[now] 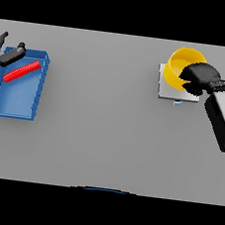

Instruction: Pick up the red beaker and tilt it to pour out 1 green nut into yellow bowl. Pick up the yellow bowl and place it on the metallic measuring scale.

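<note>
The yellow bowl [180, 68] sits on the metallic measuring scale [168, 91] at the far right of the table. My right hand [202, 78] covers the bowl's right side, with its fingers curled over the rim. A red beaker [21, 71] lies on its side as a long slanted shape inside a blue tray [16, 100] at the far left. My left hand [6, 54] hovers over the tray's far left corner, open with fingers spread, just left of the beaker and holding nothing. No green nut is visible.
The scale has a small bluish tab [178, 103] on its near edge. My right forearm [223, 120] runs from the hand down to the right edge. Bare grey tabletop [99, 113] stretches between the tray and the scale.
</note>
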